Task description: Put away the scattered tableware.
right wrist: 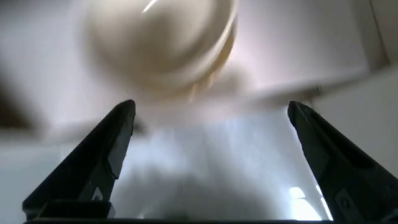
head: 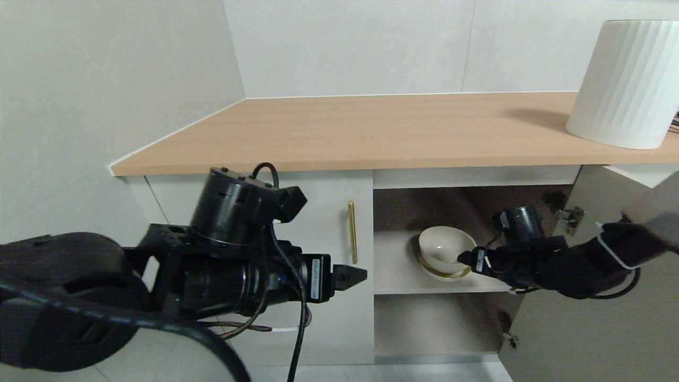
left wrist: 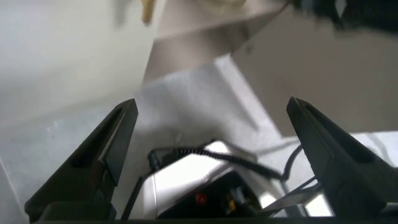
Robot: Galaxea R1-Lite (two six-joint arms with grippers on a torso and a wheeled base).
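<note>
A cream bowl [head: 444, 247] sits on a gold-rimmed plate [head: 443, 273] on the middle shelf of the open cabinet [head: 392, 276]. My right gripper [head: 462, 258] hovers just in front of the bowl, at the shelf's front edge. In the right wrist view its fingers [right wrist: 112, 149] stand wide apart with nothing between them, and the bowl [right wrist: 163, 45] lies beyond them. My left gripper [head: 356, 277] is held in front of the closed left door, below the brass handle [head: 351, 232]. Its fingers [left wrist: 106, 155] are spread open and empty.
The right cabinet door [head: 594, 297] is swung open beside my right arm. A wooden countertop [head: 371, 132] runs above, with a white ribbed cylinder [head: 626, 85] at its right end. A lower shelf [head: 435, 323] sits under the bowl's shelf. Walls close the left side.
</note>
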